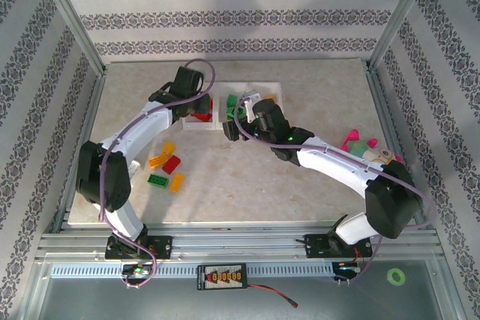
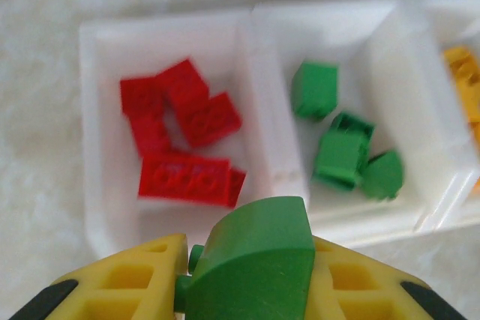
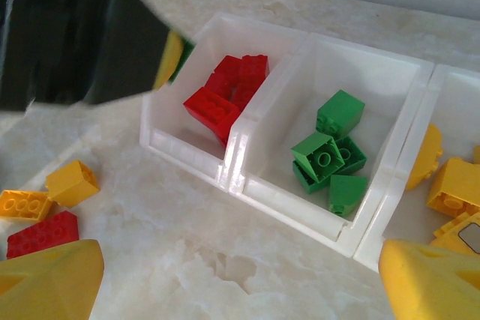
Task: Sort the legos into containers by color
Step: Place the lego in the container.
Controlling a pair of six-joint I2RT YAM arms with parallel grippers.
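Green sloped brick (image 2: 255, 252), gripped tight in the left claw (image 2: 251, 290), hangs above the containers (image 2: 277, 177). Several loose legos (image 1: 166, 166) lie unsorted on the desk (image 1: 300, 185). Red bricks (image 3: 214, 106), green bricks (image 3: 322, 157) and yellow bricks (image 3: 454, 185) sit binned. Right claw (image 3: 240, 279) gapes wide, empty. Roughly two-thirds done.

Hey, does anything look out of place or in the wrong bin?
The bins look correctly sorted. The one oddity is a pink-and-teal plush toy lying at the table's right edge.

Red, green and yellow legos (image 3: 322, 157), white containers (image 3: 187, 157).
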